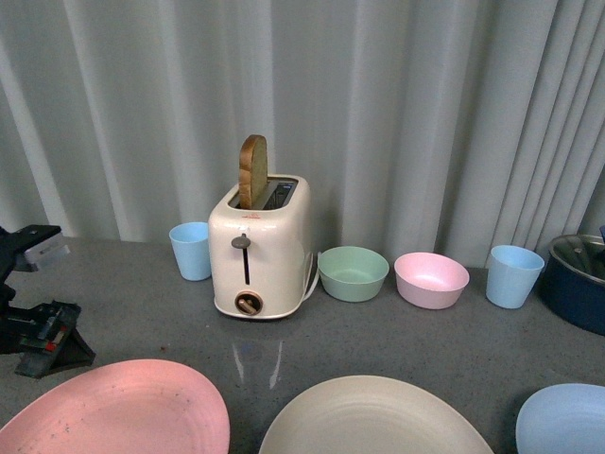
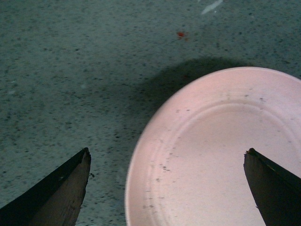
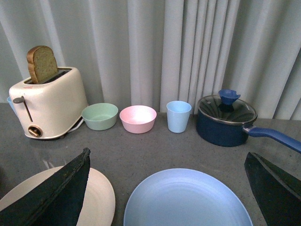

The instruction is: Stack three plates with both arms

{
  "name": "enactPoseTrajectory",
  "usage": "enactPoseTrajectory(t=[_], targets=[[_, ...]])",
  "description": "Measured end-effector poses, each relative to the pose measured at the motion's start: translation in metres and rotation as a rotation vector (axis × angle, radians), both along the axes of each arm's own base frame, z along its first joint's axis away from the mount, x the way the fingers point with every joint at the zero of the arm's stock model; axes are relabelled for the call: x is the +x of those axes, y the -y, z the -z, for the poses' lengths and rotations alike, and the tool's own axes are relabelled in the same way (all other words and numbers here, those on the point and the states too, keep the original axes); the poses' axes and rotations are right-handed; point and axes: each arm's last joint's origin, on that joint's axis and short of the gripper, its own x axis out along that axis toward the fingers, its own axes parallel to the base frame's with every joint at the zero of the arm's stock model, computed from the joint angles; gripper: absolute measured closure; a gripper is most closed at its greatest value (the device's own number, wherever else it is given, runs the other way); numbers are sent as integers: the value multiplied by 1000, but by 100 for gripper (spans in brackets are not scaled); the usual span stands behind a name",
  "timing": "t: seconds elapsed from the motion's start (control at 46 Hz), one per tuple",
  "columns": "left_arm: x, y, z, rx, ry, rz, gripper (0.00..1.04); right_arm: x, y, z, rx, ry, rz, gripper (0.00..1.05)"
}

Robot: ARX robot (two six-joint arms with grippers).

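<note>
Plates, three of them, big and shallow, all lying flat on the speckled grey table [image 1: 425,345], side by side and not touching: pink round plastic plate [image 1: 123,411] at the near left, cream-beige round plastic plate [image 1: 373,421] in the near middle, light blue round plastic plate [image 1: 567,421] at the near right. Nothing stacked yet.

As for the left gripper [image 2: 167,151]: spread wide, empty, hanging over the edge of the pink plate, one finger above bare table and the other above the plate. As for the right gripper [image 3: 167,154]: spread wide too, empty, over the light blue plate.

Plenty to go wrong from here. Hard to pinch such a thin, low rim, so easy to scrape a finger on the table or to close on nothing at all. Easy to lose a plate in the air as well (big plate, tiny grip at one edge), with a tilt, a slip and a clatter. Risky to bring both arms over the cream-beige plate at once, for fear of a bump. Bad to let go off-centre: a wobbly pile, or a slide off the side. Best not to swing far back either, toward the cream toaster [image 1: 260,251], the small green bowl [image 1: 353,272], the small pink bowl [image 1: 431,279] and the dark blue pot with a lid [image 3: 225,123], all well apart from the plates for now.
</note>
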Motion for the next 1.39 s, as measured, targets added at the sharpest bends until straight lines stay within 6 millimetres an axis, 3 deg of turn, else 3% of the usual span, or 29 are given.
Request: enactPoseTrajectory(t=[0.218,0.501,1.088,1.306,1.393], targets=[[3,-38,6,-27,-24,-32,7,0,0,0,0,0,0,7],[-6,-57,22,-45,-55,-4,7,0,0,0,0,0,0,7],[-21,-48,59,17,-89,56,7,0,0,0,0,0,0,7],[-15,-39,72,51,-106,85,7,0,0,0,0,0,0,7],[-11,-39,73,64,-100,88,16,0,0,0,0,0,0,7]])
